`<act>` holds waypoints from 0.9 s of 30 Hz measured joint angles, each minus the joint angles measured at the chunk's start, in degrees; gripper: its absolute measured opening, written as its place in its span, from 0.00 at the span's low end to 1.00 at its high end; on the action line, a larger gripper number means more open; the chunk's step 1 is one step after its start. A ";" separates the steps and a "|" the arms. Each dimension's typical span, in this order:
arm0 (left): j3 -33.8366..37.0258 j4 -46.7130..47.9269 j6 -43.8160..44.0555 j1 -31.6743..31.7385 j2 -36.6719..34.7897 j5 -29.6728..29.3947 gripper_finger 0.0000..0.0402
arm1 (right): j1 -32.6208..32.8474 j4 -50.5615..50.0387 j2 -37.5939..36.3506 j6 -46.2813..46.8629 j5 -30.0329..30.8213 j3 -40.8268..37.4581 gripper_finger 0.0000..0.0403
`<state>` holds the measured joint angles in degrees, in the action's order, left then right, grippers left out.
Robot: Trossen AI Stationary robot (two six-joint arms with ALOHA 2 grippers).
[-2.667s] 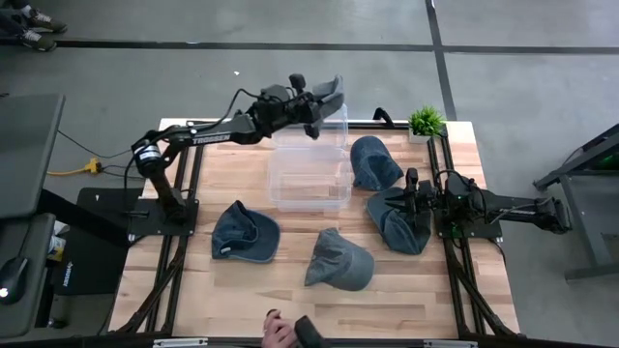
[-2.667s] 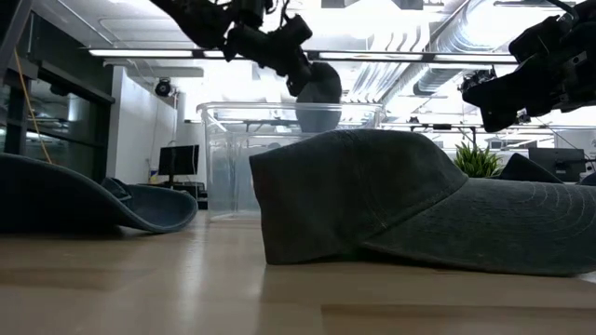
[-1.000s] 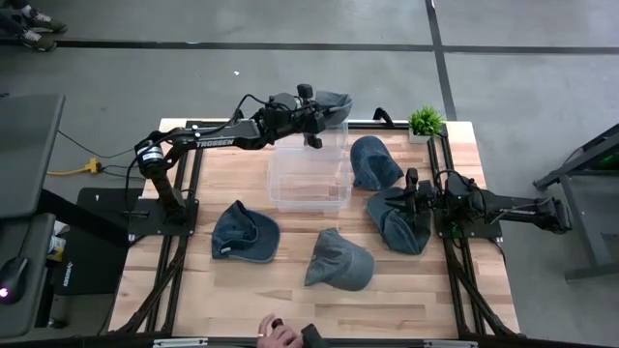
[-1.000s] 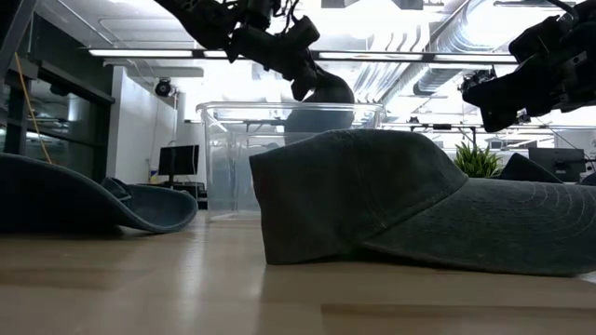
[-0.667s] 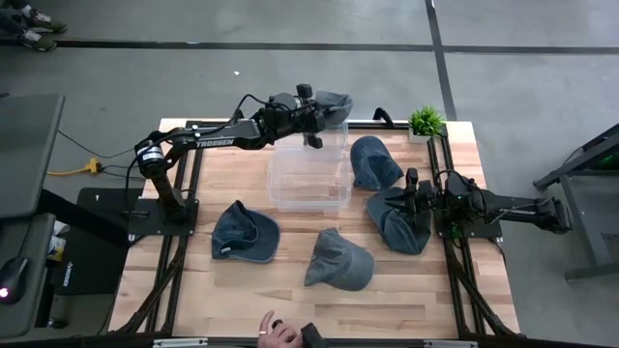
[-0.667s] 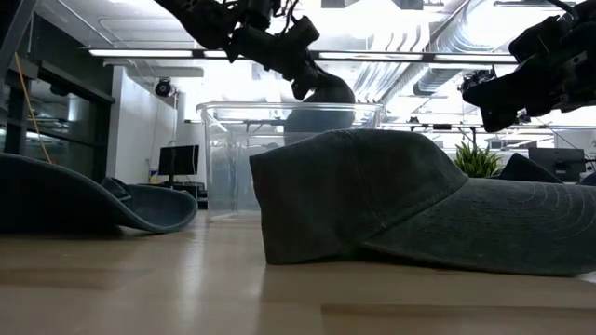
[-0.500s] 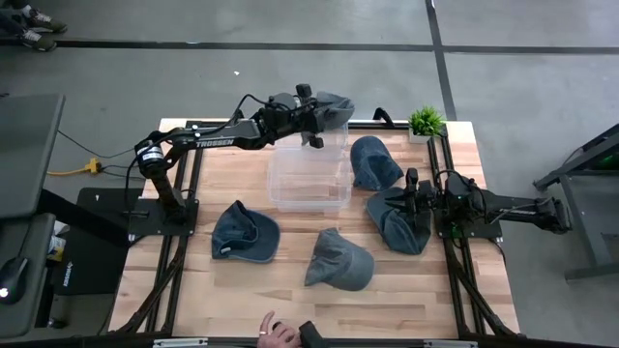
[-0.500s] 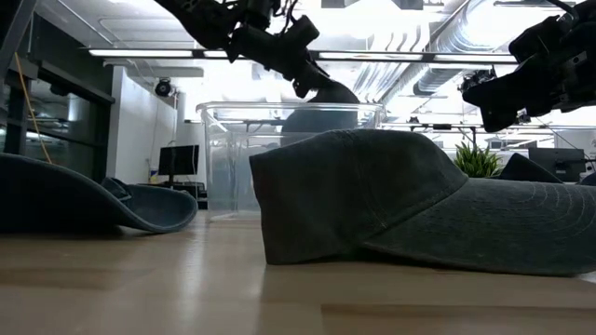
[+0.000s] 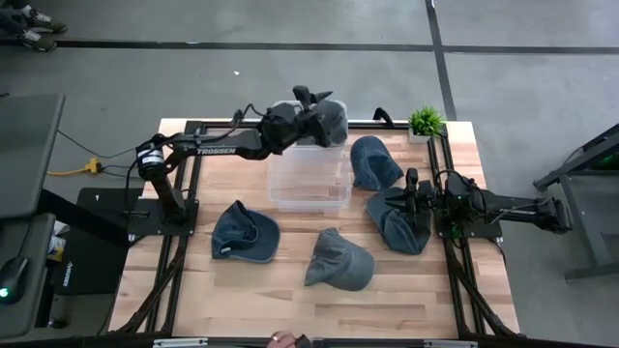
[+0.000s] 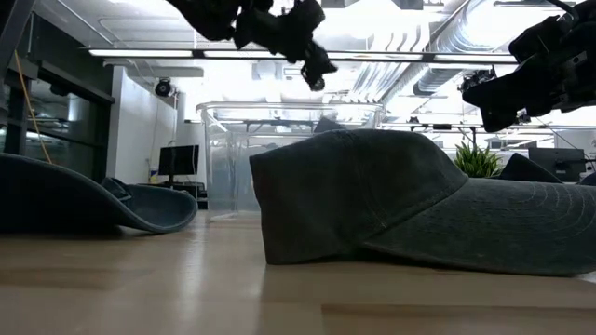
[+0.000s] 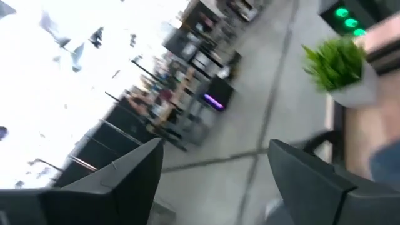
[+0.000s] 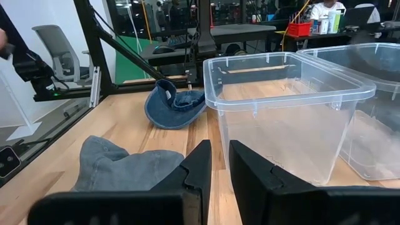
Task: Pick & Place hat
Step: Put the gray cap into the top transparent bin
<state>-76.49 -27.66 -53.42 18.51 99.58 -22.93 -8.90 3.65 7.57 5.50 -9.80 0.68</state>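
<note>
The dark grey-blue hat (image 9: 332,122) lies in the top of the far clear bin (image 9: 290,138); the low view shows only a corner of this hat (image 10: 326,121), behind the bin's wall just under the rim. What it rests on I cannot tell. My left gripper (image 9: 311,97) stands open above that bin, empty in its own wrist view (image 11: 215,150) and raised clear of the rim in the low view (image 10: 312,67). My right gripper (image 9: 410,205) waits at the table's right, its fingers shut and empty (image 12: 220,165), above another hat (image 9: 395,224).
A second clear bin (image 9: 309,186) stands just nearer than the first. Loose hats lie at the near left (image 9: 244,232), near middle (image 9: 340,259) and right of the bins (image 9: 374,162). A small potted plant (image 9: 425,122) stands at the far right corner.
My left gripper has opened and let go of the hat, then tipped upward and risen a little above the bin. The hat has dropped from above the rim into the far bin.
</note>
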 joint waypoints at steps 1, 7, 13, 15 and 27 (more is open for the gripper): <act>-0.10 -0.81 -1.27 -0.57 -0.01 -0.79 0.71 | 0.01 0.01 0.02 0.00 0.00 -0.01 0.13; -4.62 1.85 0.04 -3.30 -0.05 -7.77 0.71 | 0.00 -0.01 0.00 0.00 0.00 -0.01 0.13; -12.36 15.62 14.15 -2.79 -0.05 -9.27 0.71 | -0.01 0.01 0.01 0.00 0.00 0.00 0.13; -14.50 23.38 19.02 -1.96 -0.91 -8.66 0.71 | 0.01 0.01 0.00 0.00 0.00 0.01 0.13; -17.03 48.73 42.40 4.72 -10.42 4.84 0.71 | 0.01 0.05 0.00 -4.41 0.35 0.01 0.13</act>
<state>-93.51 21.07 -11.02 23.23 89.15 -18.09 -8.89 3.70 7.58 1.09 -9.45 0.69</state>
